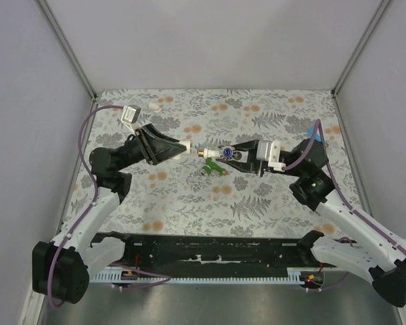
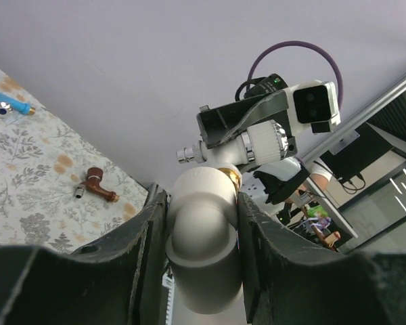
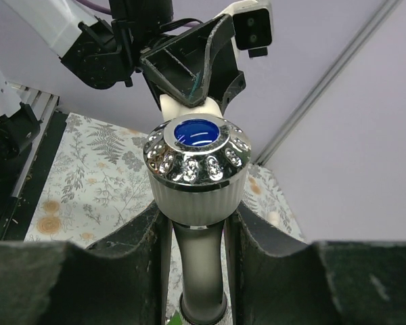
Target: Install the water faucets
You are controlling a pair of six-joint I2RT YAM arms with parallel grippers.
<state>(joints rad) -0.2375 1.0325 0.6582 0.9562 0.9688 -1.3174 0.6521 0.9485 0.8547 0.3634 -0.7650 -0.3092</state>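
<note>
My right gripper (image 1: 235, 155) is shut on the white faucet (image 1: 223, 153), which has a chrome knob with a blue cap (image 3: 196, 133); the fingers (image 3: 139, 250) clamp its body below the knob (image 3: 197, 237). My left gripper (image 1: 181, 150) is shut on a white elbow pipe fitting (image 2: 203, 233). Both are held above the table's middle, the faucet's brass thread (image 2: 231, 176) facing the fitting's mouth. A green faucet (image 1: 214, 169) lies on the table just beneath. A blue faucet (image 2: 4, 105) and a reddish-brown faucet (image 2: 95, 185) lie on the table beyond.
The table has a floral cloth (image 1: 189, 196). A small white fitting lies at the back left near the wall. Grey walls enclose the back and both sides. A black rail (image 1: 203, 250) runs along the near edge between the arm bases.
</note>
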